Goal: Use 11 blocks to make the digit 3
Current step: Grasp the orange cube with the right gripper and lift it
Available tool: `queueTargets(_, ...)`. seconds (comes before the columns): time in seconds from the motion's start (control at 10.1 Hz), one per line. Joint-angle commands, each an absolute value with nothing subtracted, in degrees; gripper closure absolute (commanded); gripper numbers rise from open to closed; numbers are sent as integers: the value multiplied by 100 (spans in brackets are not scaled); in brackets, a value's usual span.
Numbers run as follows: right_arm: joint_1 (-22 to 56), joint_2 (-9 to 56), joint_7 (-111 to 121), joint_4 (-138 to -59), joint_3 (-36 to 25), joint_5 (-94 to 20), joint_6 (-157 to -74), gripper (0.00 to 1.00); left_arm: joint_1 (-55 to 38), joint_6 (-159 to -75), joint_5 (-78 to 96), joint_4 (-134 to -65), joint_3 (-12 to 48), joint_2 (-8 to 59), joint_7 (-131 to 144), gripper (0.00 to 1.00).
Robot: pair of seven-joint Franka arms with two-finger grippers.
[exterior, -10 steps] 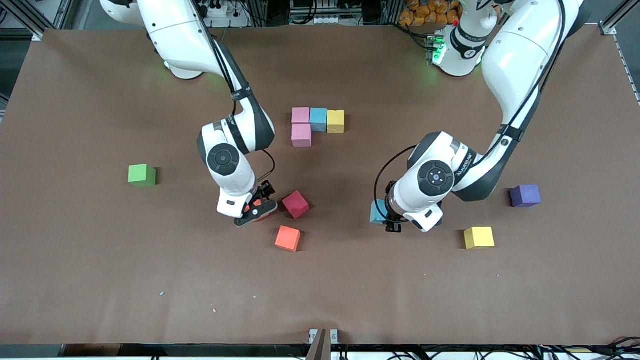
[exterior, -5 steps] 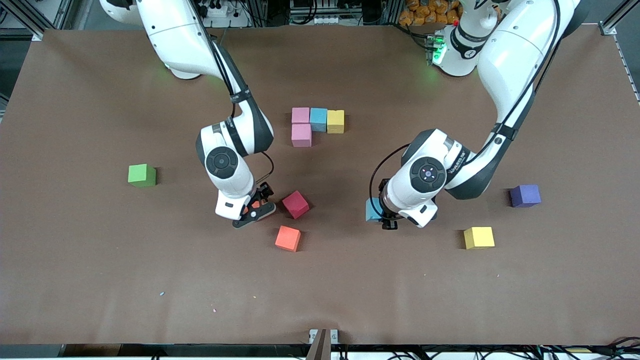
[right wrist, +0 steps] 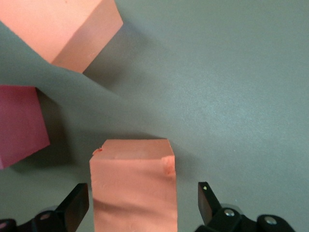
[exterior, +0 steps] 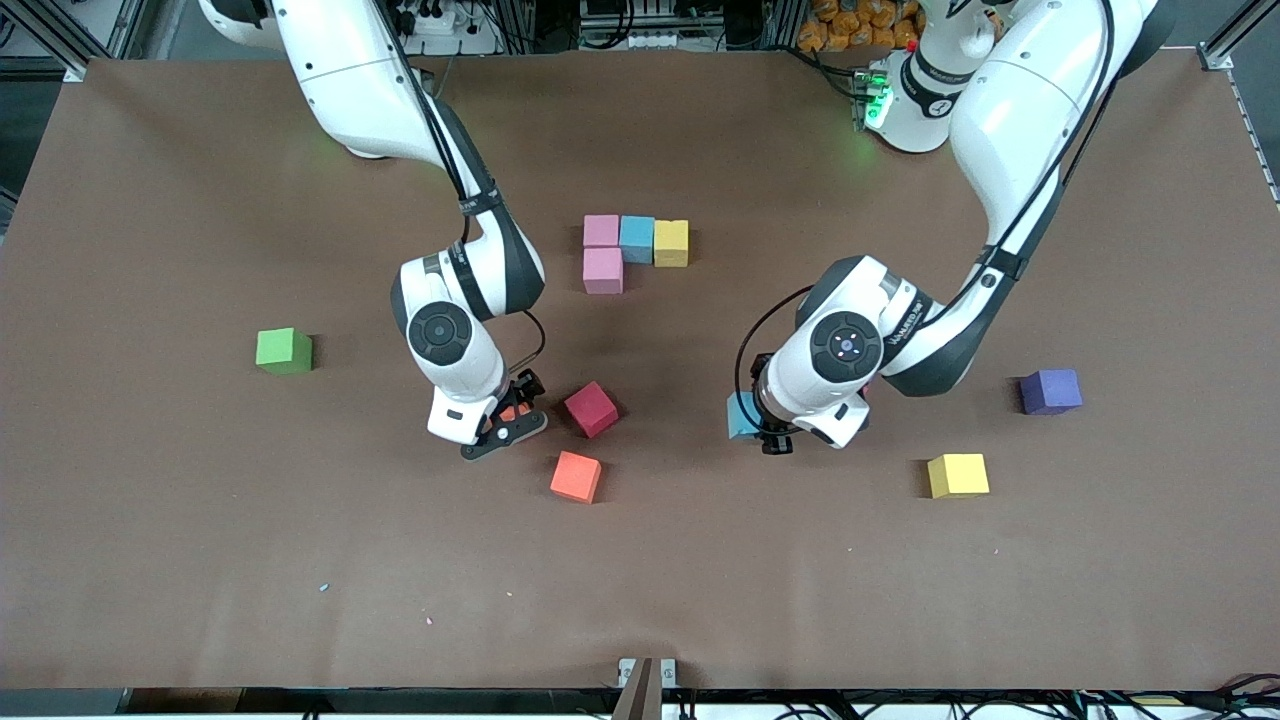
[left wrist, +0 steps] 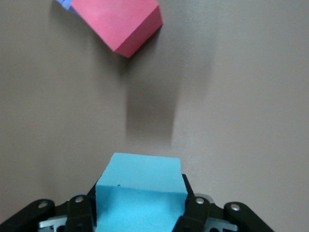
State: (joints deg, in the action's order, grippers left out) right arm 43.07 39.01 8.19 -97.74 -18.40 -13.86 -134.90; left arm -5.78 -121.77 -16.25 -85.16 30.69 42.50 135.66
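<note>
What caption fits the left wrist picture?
Left gripper holds a light blue block above the table, a reddish block nearby.

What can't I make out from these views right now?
Front view: right gripper hides most of the orange-red block between its open fingers; exact colour unclear.
Front view: left gripper covers most of its held light blue block.
Left wrist view: frame edge cuts off a pinkish-red block.

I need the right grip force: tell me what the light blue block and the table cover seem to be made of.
Light blue block: probably soft foam, matte, with a fine-grained, glare-free face and slightly rounded edges. Table cover: looks like brown paper or thin sheet, smooth with a soft sheen.
</note>
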Motion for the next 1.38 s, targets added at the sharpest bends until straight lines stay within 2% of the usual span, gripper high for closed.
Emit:
queueTargets(0.0, 4192, 4078, 861, -9519, -1758, -1485, -13500, 11, -702, -12129, -1529, -8806, 3076, 4069, 13930, 74)
queueTargets(0.1, 4184, 4078, 879, -9519, -1758, -1485, -13500, 26, -703, -12129, -1529, -8894, 3094, 4008, 14000, 74)
queueTargets(0.3, 4201, 4078, 870, -9519, -1758, -1477, -13491, 70, -712, -12129, -1529, -8938, 3094, 3999, 14010, 74)
queueTargets(0.39, 4184, 4061, 870, -9519, -1758, -1485, -13465, 87, -721, -12129, -1538, -8921, 3102, 3999, 14010, 74)
queueTargets(0.49, 4157, 4026, 870, -9519, -1758, -1494, -13413, 100, -712, -12129, -1529, -8903, 3137, 3990, 14010, 74)
queueTargets(0.69, 4210, 3973, 783, -9440, -1749, -1808, -13019, 100, -668, -12007, -1494, -8947, 3313, 3903, 14254, 74)
queueTargets(0.79, 4236, 3903, 739, -9405, -1758, -2141, -12729, 100, -685, -11571, -1494, -8939, 3313, 3798, 14265, 74)
queueTargets(0.89, 4315, 3833, 686, -9396, -1758, -2197, -12492, 100, -616, -11471, -1477, -8930, 3366, 3762, 14265, 74)
queueTargets(1.28, 4911, 3525, -541, -9439, -1758, -2197, -12103, 100, -624, -11671, -1555, -8868, 3410, 3797, 14203, 76)
